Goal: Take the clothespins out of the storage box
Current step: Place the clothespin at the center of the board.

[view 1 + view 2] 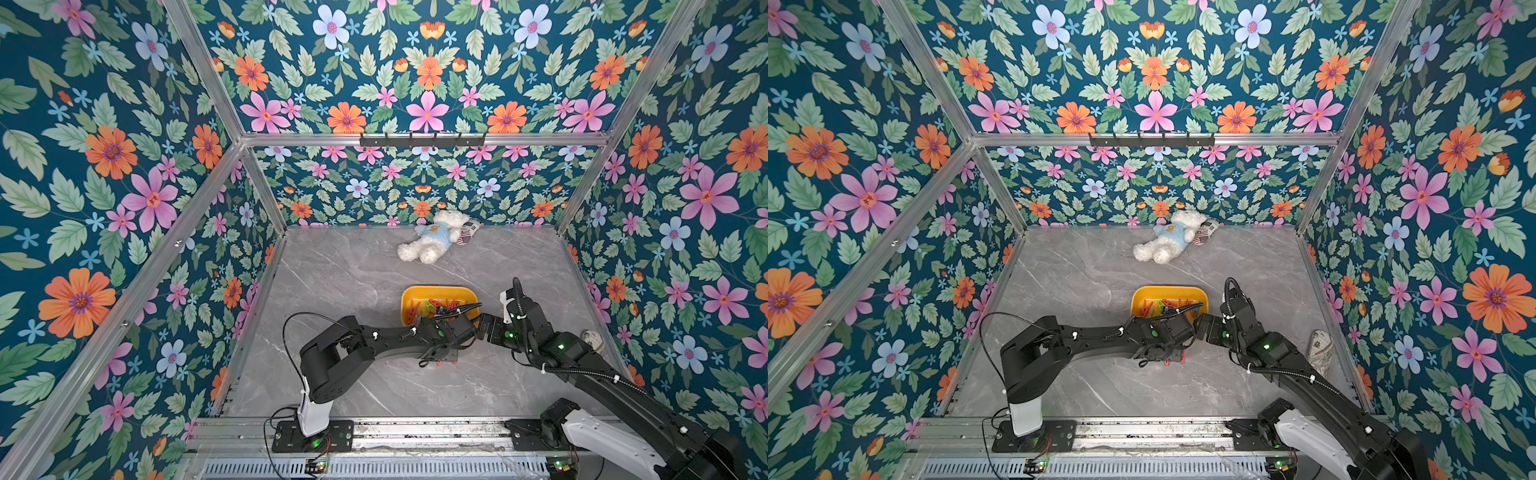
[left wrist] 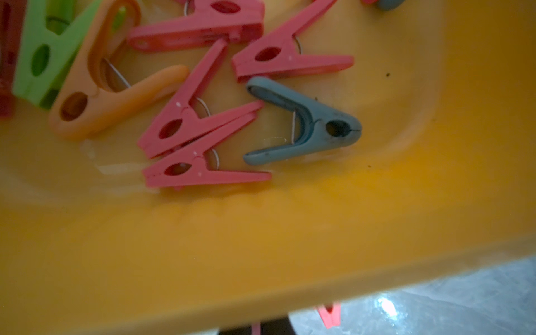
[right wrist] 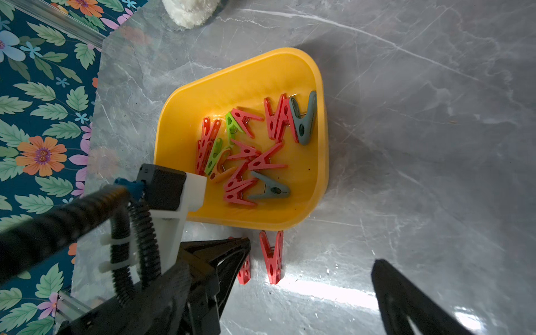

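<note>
Left gripper: my left gripper (image 1: 444,354) hangs low over the grey marbled tabletop (image 1: 332,291), just outside the box's near wall. Its jaws are nearly shut, but I cannot tell whether anything sits between them.
Already out: a red A-shaped plastic clothespin (image 3: 271,256) lies flat on the tabletop just beside that gripper. A second red clothespin (image 3: 245,274) is half hidden behind it.
Right gripper: my right gripper (image 1: 483,322) hovers off the box's near right corner, jaws spread wide, nothing in them.
Box: the shallow yellow plastic storage box (image 3: 246,81) sits on the tabletop just beyond both grippers, with most pins inside it.
Nearest pin inside: a grey-blue A-shaped plastic clothespin (image 2: 304,124) lies flat just inside the near wall, toward its right end.
Its axis: the long axis runs along that wall, not across it — nose toward my right arm's side, legs toward the left.
Which arm: I judge the right arm nearer and ready. The pin lies forward and slightly left of it, so the fingers should close near-to-far across the body.
Heap: the other plastic clothespins (image 3: 246,152) — mostly red, with green and one orange — are spread across the whole box.
Far end: a white plush bear in a pale blue shirt (image 1: 432,241) lies by the back wall, well apart.
</note>
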Action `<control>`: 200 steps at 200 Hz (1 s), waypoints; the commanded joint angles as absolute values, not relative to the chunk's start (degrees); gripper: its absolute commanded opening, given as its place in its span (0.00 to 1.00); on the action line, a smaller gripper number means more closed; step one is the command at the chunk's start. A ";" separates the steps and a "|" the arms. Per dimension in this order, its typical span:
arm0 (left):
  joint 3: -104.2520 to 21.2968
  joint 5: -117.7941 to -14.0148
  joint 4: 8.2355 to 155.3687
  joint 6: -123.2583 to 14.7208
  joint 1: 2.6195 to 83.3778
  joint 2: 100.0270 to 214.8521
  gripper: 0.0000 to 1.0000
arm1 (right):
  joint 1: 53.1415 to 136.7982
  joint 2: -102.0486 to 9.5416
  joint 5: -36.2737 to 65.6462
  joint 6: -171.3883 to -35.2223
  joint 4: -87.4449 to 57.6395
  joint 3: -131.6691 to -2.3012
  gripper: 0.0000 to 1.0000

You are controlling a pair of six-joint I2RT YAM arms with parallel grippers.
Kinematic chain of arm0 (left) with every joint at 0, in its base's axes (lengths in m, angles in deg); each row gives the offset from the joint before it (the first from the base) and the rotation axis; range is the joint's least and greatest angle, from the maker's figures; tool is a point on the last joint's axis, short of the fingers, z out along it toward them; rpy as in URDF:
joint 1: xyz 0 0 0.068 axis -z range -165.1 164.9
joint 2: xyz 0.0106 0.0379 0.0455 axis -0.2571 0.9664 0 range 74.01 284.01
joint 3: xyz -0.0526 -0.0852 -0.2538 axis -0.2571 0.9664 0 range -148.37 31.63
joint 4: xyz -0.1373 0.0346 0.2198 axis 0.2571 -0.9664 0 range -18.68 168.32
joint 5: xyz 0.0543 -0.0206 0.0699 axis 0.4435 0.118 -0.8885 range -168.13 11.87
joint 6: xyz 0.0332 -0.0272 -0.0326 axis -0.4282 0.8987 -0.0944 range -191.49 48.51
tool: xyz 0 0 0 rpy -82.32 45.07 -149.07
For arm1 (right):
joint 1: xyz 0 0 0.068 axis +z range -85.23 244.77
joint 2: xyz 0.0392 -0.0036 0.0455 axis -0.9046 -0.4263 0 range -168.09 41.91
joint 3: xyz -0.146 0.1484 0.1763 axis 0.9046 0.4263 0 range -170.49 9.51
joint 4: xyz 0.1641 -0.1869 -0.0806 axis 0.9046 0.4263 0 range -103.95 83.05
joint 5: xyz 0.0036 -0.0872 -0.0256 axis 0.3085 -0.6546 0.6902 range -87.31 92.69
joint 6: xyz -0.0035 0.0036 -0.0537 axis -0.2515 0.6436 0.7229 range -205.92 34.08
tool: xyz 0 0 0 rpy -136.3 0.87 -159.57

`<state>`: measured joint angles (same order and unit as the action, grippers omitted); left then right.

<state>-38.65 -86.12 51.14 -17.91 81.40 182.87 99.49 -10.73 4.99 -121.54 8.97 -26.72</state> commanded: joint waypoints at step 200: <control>-32.05 -82.83 55.43 -25.43 66.53 158.88 0.74 | 99.61 -35.97 3.34 -121.83 0.11 -39.55 0.36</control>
